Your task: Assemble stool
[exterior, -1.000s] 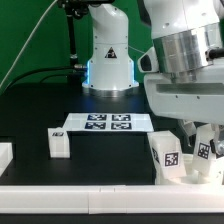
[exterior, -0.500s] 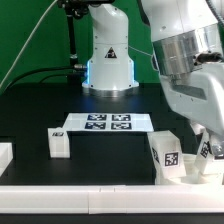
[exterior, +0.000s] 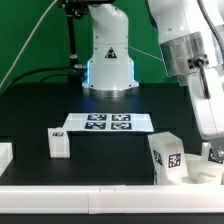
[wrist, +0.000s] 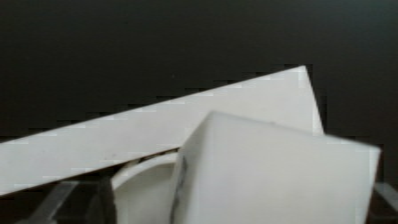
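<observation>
**Currently: jaws spread at upright leg on seat disc, near right**

Arm [exterior: 195, 70] reaches down at the exterior view's right. The gripper [exterior: 212, 150] is at the frame edge, just beside the upright leg [exterior: 166, 152], whose tag faces the camera. That leg stands on the seat disc [exterior: 198, 172], near right on the black table [exterior: 40, 110]; can't tell if it sits in a socket. In the wrist view the leg fills the middle and one blurred finger [wrist: 63, 200] stands clear of it, with curved seat rim showing between. So the jaws look spread and are gripping nothing. A loose leg [exterior: 58, 143] stands near left, just beside the marker board [exterior: 108, 122]. Another white part [exterior: 4, 155] is cut off at the left edge. A white rail [exterior: 100, 190] runs along the near side.
</observation>
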You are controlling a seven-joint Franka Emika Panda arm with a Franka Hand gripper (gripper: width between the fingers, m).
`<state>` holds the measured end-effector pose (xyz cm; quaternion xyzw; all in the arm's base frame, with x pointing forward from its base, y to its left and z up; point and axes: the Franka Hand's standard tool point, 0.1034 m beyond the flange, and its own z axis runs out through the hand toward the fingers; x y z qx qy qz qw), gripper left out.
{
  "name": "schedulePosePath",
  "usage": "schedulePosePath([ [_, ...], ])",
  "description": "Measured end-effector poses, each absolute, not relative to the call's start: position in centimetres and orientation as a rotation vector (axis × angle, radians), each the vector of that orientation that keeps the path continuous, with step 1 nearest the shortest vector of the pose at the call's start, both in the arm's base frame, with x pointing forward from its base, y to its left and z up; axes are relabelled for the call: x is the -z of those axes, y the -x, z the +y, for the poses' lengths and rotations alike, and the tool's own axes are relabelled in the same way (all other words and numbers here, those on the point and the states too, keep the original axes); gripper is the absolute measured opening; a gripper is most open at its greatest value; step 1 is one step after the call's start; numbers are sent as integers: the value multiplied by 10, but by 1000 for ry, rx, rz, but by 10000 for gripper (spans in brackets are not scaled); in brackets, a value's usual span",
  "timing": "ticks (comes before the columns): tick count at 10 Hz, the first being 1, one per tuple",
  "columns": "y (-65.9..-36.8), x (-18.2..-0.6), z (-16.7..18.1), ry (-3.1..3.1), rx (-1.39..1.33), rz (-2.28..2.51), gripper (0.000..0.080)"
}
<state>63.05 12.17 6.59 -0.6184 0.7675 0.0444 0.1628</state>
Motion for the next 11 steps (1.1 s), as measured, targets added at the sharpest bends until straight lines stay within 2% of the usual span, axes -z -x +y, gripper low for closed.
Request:
schedulePosePath([
  [2, -630, -67, 122, 1842, -117, 2123, 644],
  [5, -634, -91, 130, 2231, -191, 1695, 649],
  [6, -635, -95, 133, 2316, -193, 1576, 649],
  [10, -635, -92, 132, 2487, -130, 1277, 649],
  [11, -631, -96, 135, 2625, -129, 1081, 649],
])
